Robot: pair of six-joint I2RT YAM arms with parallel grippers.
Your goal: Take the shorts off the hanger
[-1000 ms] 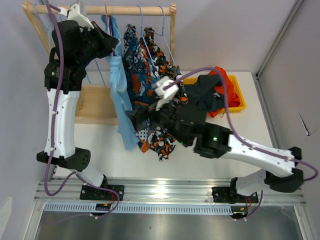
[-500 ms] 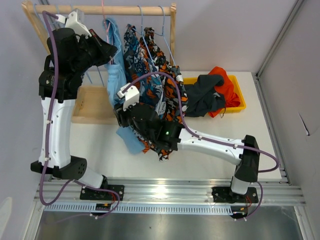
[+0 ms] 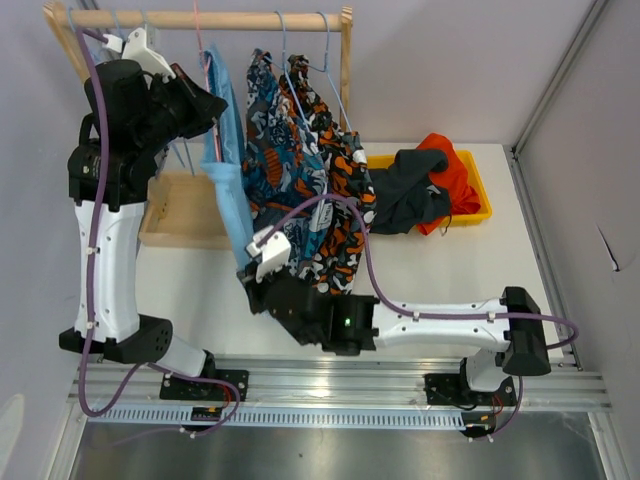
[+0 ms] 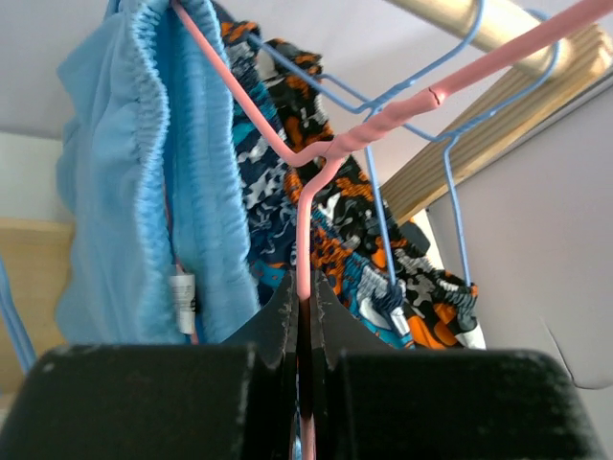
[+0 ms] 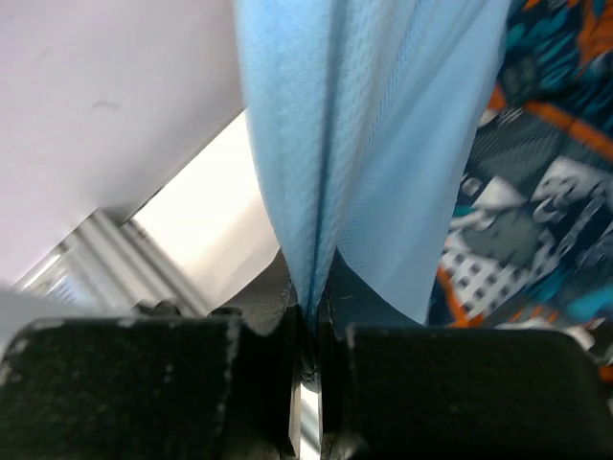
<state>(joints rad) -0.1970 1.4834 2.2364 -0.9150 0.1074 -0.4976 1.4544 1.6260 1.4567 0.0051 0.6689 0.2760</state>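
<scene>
The light blue shorts (image 3: pixel 225 170) hang from a pink hanger (image 3: pixel 199 60) on the wooden rail (image 3: pixel 250 18). My left gripper (image 3: pixel 210 105) is shut on the pink hanger's wire (image 4: pixel 316 163), just below its neck, with the light blue waistband (image 4: pixel 124 211) beside it. My right gripper (image 3: pixel 250 272) is low down, shut on the bottom edge of the light blue shorts (image 5: pixel 364 125), and the fabric runs straight into the closed jaws (image 5: pixel 311 307). Two printed shorts (image 3: pixel 300 170) hang on blue hangers (image 3: pixel 300 70) right beside them.
A yellow tray (image 3: pixel 480 195) at the back right holds dark grey shorts (image 3: pixel 400 195) and orange shorts (image 3: pixel 450 170). The rack's wooden base (image 3: pixel 180 215) lies at the back left. Printed fabric (image 5: pixel 536 211) hangs close to the right of my right gripper.
My right arm swung left and toward the near edge, away from the printed shorts, and shut on the light blue shorts' lower edge. My left gripper shifted slightly left, still gripping the pink hanger.
</scene>
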